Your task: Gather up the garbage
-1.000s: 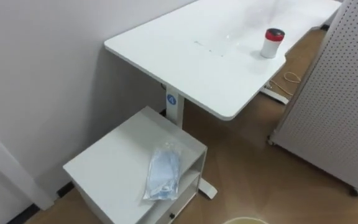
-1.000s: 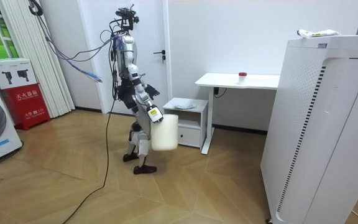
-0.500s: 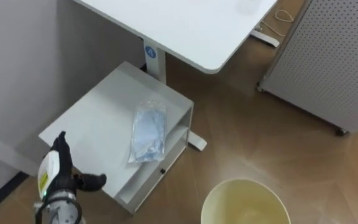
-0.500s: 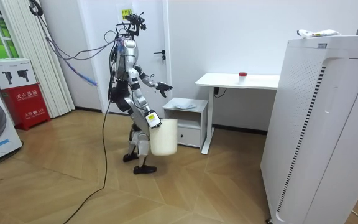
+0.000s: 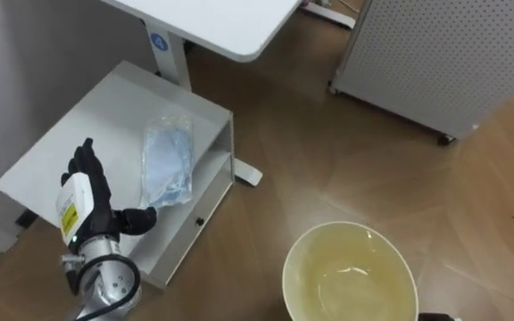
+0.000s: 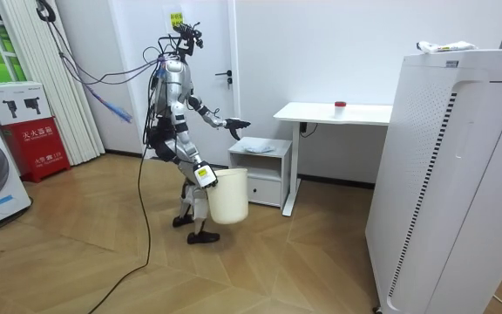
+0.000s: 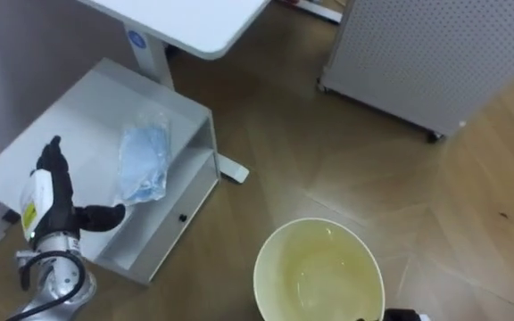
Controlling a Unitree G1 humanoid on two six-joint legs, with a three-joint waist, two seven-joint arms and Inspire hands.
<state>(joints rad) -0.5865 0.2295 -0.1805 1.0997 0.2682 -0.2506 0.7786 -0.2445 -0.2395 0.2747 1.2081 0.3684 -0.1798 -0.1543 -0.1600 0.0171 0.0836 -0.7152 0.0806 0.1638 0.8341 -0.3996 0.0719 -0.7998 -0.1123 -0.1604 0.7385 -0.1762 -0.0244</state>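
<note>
Plastic bag point(image 5: 167, 162) lies lengthwise along cabinet's point(image 5: 78, 134) front edge, near left hand point(image 5: 89, 198)

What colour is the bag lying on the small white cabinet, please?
The bag is light blue; the left eye view shows it best.

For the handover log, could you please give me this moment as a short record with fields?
Robot position: standing at the small white cabinet beside the white desk
Garbage: clear plastic bag with bluish contents, lying on the cabinet top, not yet grasped
Left hand: open, raised over the cabinet top, by the bag's near end
Right hand: at the rim of the cream bin, held low at the robot's side
Bin contents: looks empty
Nearby: perforated white panel past the desk
</note>
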